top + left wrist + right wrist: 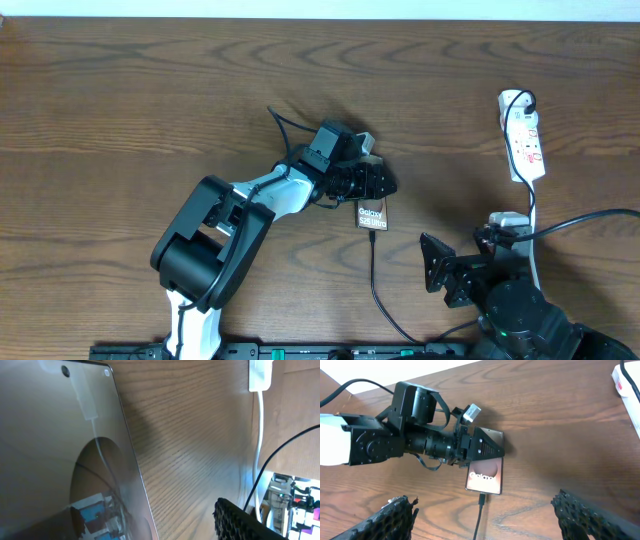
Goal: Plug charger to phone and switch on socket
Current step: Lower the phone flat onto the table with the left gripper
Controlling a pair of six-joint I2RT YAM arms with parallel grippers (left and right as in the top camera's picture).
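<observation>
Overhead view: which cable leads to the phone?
The thin black charger, ending at the phone's lower edge; the thicker white cord runs to the socket instead.

The table (150, 100) is brown with wavy, darker wood grain. At 2 o'clock lies a white power strip (523, 135) with red markings. The phone (371, 215) has a glossy brownish screen with a dark oval and white "Galaxy" lettering. The charger cable (376, 280) is black.

Looks down on the phone (371, 215) from far overhead, skims its screen closely from left wrist, faces it nearby from right.
</observation>
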